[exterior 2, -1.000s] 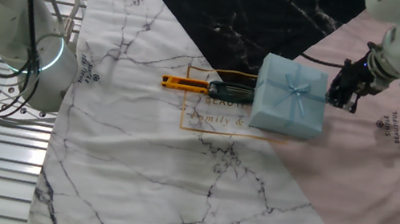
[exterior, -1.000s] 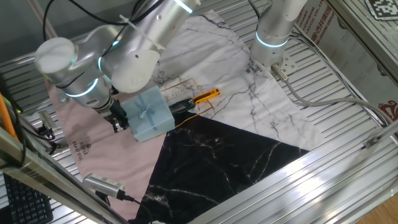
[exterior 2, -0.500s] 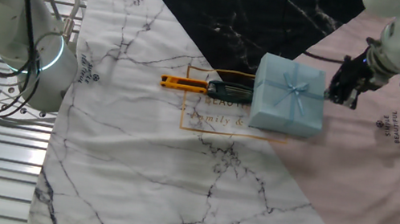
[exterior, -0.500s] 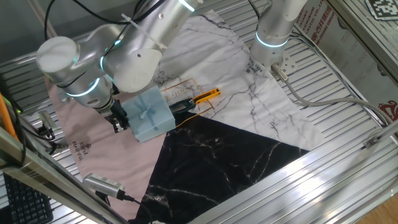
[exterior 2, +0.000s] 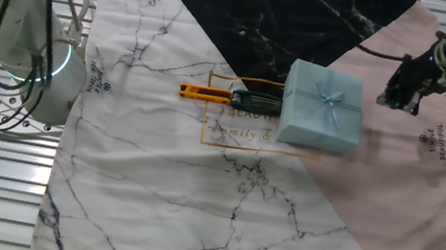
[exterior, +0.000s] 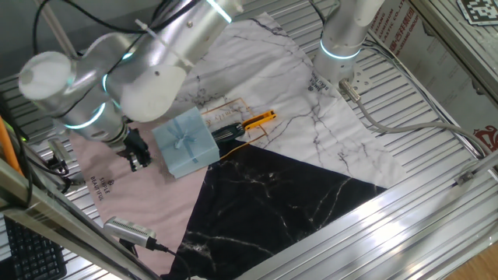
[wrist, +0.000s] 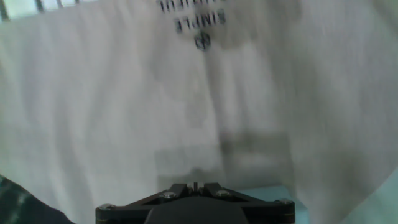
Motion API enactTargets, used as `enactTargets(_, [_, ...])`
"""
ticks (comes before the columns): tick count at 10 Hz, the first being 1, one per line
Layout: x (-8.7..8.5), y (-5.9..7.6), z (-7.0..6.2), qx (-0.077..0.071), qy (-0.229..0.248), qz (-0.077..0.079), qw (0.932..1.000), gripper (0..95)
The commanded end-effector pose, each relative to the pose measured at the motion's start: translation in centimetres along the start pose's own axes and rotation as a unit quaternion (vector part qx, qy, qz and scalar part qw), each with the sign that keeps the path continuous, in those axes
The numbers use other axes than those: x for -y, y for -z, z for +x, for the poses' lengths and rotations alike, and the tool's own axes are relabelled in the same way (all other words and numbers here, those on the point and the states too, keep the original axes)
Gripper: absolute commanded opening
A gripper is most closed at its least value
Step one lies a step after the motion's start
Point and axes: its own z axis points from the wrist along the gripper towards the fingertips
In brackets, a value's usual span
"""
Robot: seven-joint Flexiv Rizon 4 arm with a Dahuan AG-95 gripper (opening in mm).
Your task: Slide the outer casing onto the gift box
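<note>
"SIMPLE", upside down, on pink cloth [wrist: 205, 18]

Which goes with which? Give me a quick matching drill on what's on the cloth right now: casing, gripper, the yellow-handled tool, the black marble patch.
Things:
1. outer casing
2. gripper
3. yellow-handled tool
4. black marble patch

States or places:
A. off the box, above the pink part of the cloth
B. pale blue, ribbon bow on top
C. dark triangle at one edge of the cloth
D. lying on the white marble part, one end at the pale blue box

Pairs: 1-B, 2-A, 3-D, 4-C
</note>
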Motion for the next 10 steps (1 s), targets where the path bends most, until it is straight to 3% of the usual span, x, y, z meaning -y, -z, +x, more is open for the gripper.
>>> enactTargets(1, [0.6,0.4,1.2,0.004,0.001,0.0,1.0,0.0])
enactTargets(6, [2.1,2.0,4.4,0.014,-0.001,0.0,0.9999,0.0])
enactTargets(9, [2.5,2.4,5.4,0.038,-0.002,-0.001,0.9993,0.0])
enactTargets(10, [2.5,2.4,5.7,0.039,-0.003,-0.001,0.9992,0.0])
